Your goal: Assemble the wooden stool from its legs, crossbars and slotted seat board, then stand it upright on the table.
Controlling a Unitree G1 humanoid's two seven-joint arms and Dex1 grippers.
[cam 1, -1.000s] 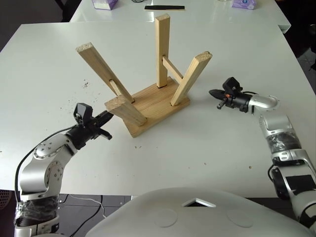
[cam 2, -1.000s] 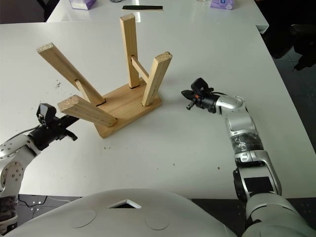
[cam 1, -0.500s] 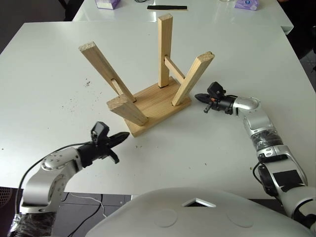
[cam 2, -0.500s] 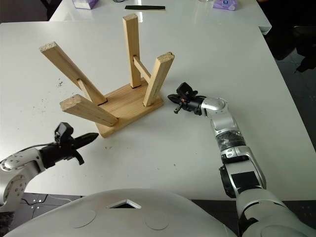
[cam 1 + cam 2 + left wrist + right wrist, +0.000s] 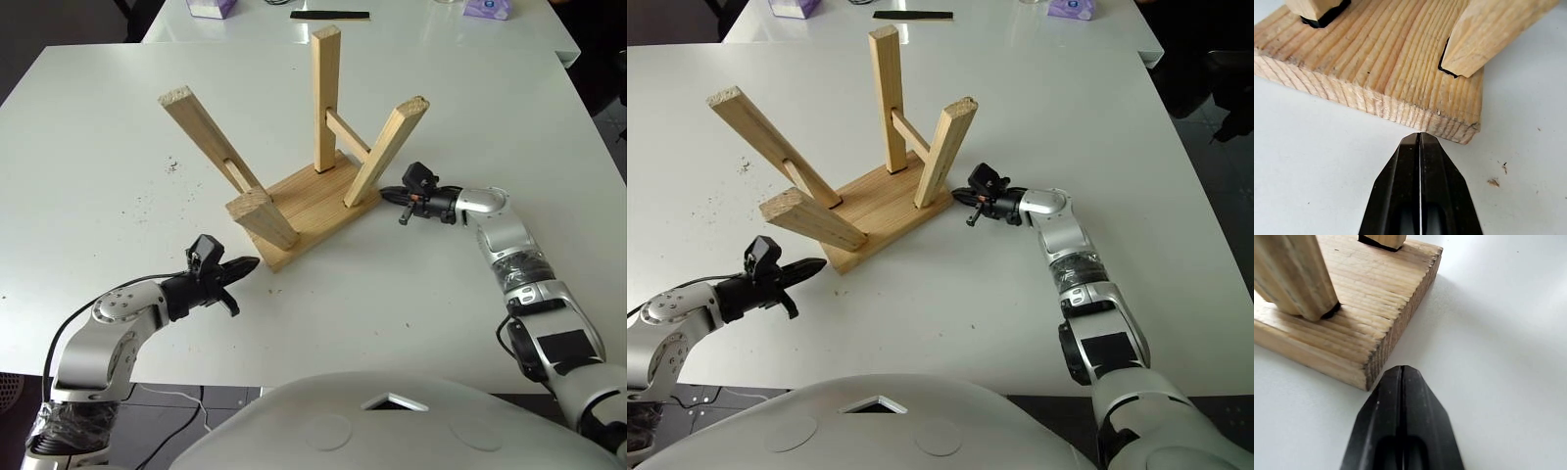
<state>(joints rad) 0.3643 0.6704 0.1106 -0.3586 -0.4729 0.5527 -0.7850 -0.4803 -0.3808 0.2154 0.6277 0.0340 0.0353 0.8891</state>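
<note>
The wooden stool lies upside down on the white table [image 5: 470, 117], its slotted seat board [image 5: 306, 208] flat and its legs [image 5: 325, 93] pointing up. A crossbar [image 5: 344, 134] joins the back leg to the right leg [image 5: 386, 153], and another [image 5: 233, 174] joins the two left legs. My left gripper [image 5: 250, 262] is shut, its tip just short of the board's near corner [image 5: 1459, 128]. My right gripper [image 5: 384, 191] is shut too, low on the table, with its tip close to the board's right corner [image 5: 1371, 374]. Neither gripper holds anything.
Wood crumbs [image 5: 157, 196] speckle the table to the left of the stool. On a second table behind lie a black strip [image 5: 329, 15] and two small purple boxes [image 5: 209, 8] [image 5: 485, 9]. The table's near edge runs just below my left arm.
My left gripper has swung from the stool's left side round to the board's near corner. My right gripper has slid left, up to the board's right corner. Both stayed shut.
</note>
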